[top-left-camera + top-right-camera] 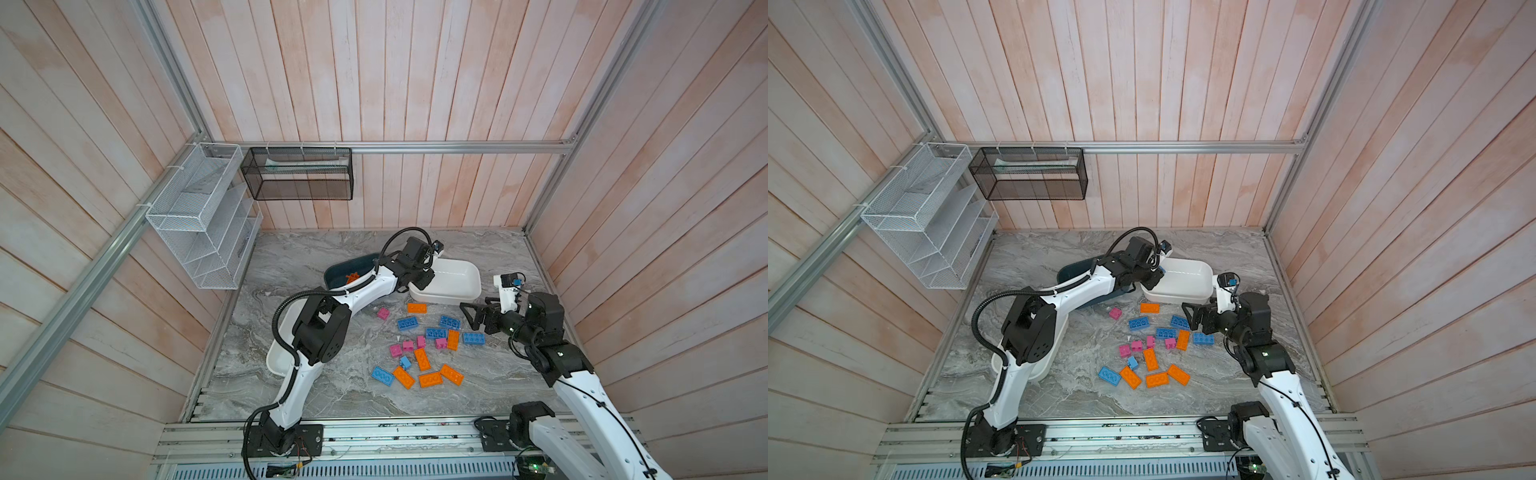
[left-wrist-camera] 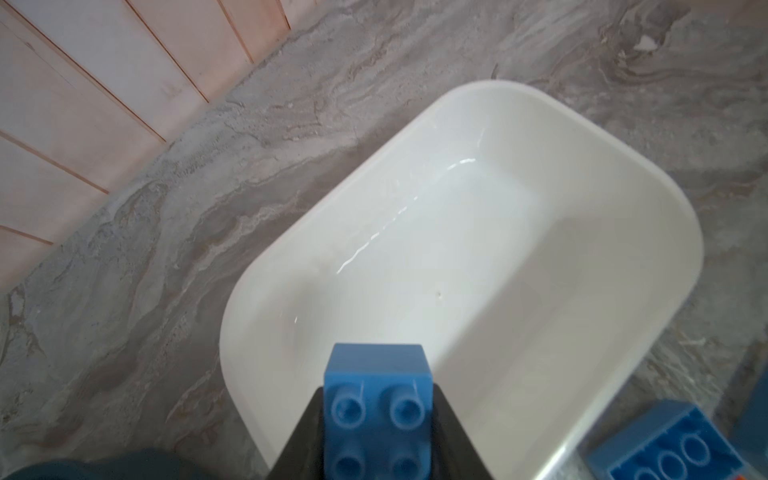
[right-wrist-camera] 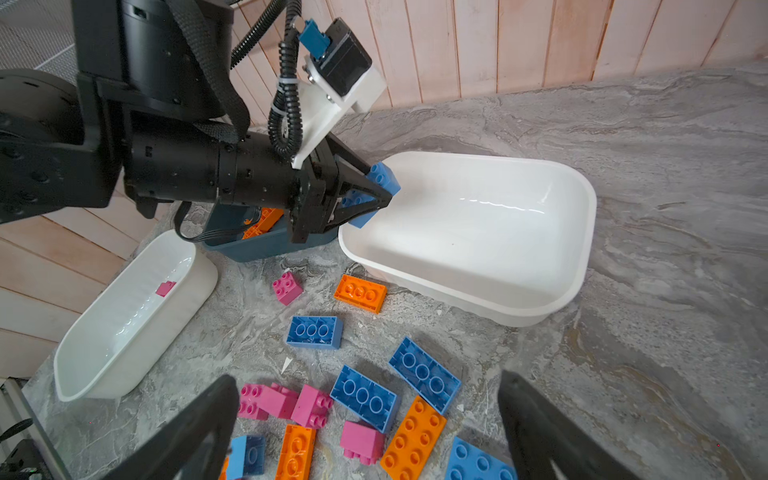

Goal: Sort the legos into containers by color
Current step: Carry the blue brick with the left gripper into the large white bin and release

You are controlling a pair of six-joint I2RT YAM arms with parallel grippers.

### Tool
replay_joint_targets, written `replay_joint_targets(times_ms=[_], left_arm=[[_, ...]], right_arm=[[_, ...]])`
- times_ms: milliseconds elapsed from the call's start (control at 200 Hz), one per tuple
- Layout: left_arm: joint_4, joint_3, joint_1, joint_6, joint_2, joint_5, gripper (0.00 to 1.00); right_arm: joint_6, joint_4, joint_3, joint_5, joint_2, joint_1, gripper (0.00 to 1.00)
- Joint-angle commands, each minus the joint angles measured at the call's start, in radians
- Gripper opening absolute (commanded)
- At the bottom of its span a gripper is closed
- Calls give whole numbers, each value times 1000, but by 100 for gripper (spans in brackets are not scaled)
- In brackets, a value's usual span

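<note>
My left gripper [image 2: 378, 395] is shut on a small blue lego [image 2: 376, 370] and holds it just over the near end of an empty white container [image 2: 498, 249]. Both top views show that container [image 1: 457, 286] at the back right. Behind the left arm a dark teal container [image 3: 257, 249] holds orange pieces [image 3: 264, 220]. A second white container [image 3: 124, 332] on the left holds one pink brick [image 3: 165, 288]. My right gripper [image 3: 365, 378] hangs open above several loose orange, blue and pink legos [image 1: 419, 345] in the middle of the table, touching none.
On the left wall hangs a white wire rack [image 1: 203, 216], and a black mesh basket [image 1: 299, 174] is on the back wall. Wood-panel walls close the marble table on three sides. An aluminium rail [image 1: 374, 436] runs along the front edge.
</note>
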Motion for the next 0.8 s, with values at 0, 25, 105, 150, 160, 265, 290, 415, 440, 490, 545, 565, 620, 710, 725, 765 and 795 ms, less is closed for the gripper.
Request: replay_joint_targets(times_ms=[0, 25, 105, 150, 160, 265, 290, 415, 440, 490, 545, 565, 620, 710, 725, 765, 795], left_arm=[[68, 65, 4, -53, 54, -6, 33], [64, 77, 4, -55, 69, -3, 33], [44, 109, 3, -57, 106, 3, 35], [44, 114, 4, -59, 119, 5, 35], [44, 117, 5, -59, 120, 5, 35], [39, 149, 5, -55, 146, 10, 36], [30, 162, 5, -51, 154, 8, 37], [2, 191, 4, -43, 157, 12, 45], [1, 190, 4, -43, 152, 12, 47], [-10, 189, 3, -44, 139, 16, 50], [-20, 190, 3, -48, 119, 20, 51], [-28, 192, 3, -50, 109, 21, 51], [-59, 196, -1, -53, 76, 23, 52], [-116, 161, -7, -75, -5, 18, 60], [-128, 152, -8, -84, -23, 13, 61], [-162, 123, -9, -110, -71, 6, 63], [-172, 88, -10, -128, -111, 4, 64]], right_arm=[[-15, -5, 13, -28, -18, -13, 98], [-15, -6, 12, -29, -21, -15, 98], [-15, -10, 8, -31, -29, -19, 98], [-16, -12, 5, -33, -32, -19, 98], [-16, -12, 4, -33, -33, -21, 98], [-14, -10, -4, -36, -37, -23, 98], [-13, -10, -5, -39, -37, -23, 98], [-13, -19, -8, -41, -48, -23, 98], [-13, -20, -7, -43, -51, -23, 98], [-13, -24, -3, -43, -55, -23, 98], [-15, -33, 1, -47, -57, -23, 98], [-16, -34, 3, -50, -57, -24, 98], [-21, -41, 9, -58, -55, -24, 98], [-27, -55, 20, -71, -55, -23, 98], [-27, -56, 21, -73, -55, -23, 98], [-26, -59, 25, -78, -55, -23, 98], [-24, -61, 29, -85, -55, -23, 98]])
